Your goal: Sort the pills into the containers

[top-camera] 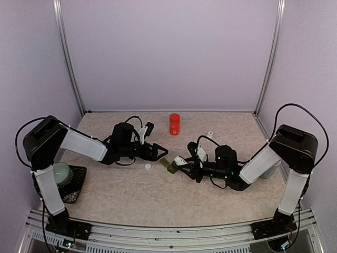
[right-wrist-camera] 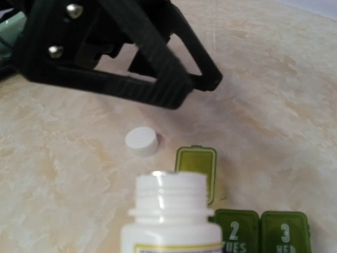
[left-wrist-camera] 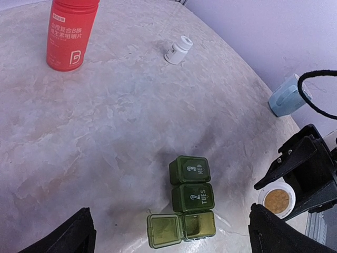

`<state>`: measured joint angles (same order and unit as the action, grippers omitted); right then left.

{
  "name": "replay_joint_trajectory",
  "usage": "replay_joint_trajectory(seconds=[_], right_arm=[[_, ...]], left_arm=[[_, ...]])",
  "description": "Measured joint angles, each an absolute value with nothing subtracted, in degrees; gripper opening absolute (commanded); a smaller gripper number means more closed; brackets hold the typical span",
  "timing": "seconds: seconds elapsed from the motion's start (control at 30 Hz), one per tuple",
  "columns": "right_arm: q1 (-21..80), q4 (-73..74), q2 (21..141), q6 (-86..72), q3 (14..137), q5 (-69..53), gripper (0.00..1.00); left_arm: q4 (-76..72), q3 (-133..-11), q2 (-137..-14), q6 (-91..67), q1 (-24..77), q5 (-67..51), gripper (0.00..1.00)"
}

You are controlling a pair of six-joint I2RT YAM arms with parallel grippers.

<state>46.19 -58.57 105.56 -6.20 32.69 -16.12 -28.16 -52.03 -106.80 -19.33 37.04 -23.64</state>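
Note:
The containers (left-wrist-camera: pixel 192 203) are a dark green strip of three on the table. The compartments marked 2 and 3 are closed. The nearest one (left-wrist-camera: pixel 199 225) is open and looks empty, with its lid (left-wrist-camera: pixel 165 230) folded out flat. My left gripper (left-wrist-camera: pixel 174 243) hovers just above the strip, open, with a black finger (left-wrist-camera: pixel 73 234) at each lower corner. My right gripper (top-camera: pixel 188 161) is shut on an uncapped white pill bottle (right-wrist-camera: pixel 174 216), whose mouth (left-wrist-camera: pixel 277 201) shows brownish pills. The bottle is tilted toward the containers (top-camera: pixel 169 165). In the right wrist view the strip (right-wrist-camera: pixel 260 229) lies just right of the bottle neck.
A white cap (right-wrist-camera: pixel 141 141) lies loose left of the strip. A red bottle (top-camera: pixel 174 124) stands at the back, with a small white bottle (left-wrist-camera: pixel 178 50) standing near it. A pale blue mug (left-wrist-camera: pixel 287 95) sits far right. A green item rests on a black stand (top-camera: pixel 62 176) at the left.

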Motion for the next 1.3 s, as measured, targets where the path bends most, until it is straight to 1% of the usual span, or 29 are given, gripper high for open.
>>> replay_joint_trajectory(seconds=[0.77, 1.3], right_arm=[[46.2, -43.0, 105.6, -5.4, 38.9, -14.7, 0.16], [46.2, -38.7, 107.2, -5.3, 40.7, -15.5, 0.14]], left_arm=[[-29.6, -49.7, -106.8, -20.6, 36.7, -23.8, 0.99], [-29.7, -49.5, -106.8, -22.1, 36.4, -23.7, 0.99]])
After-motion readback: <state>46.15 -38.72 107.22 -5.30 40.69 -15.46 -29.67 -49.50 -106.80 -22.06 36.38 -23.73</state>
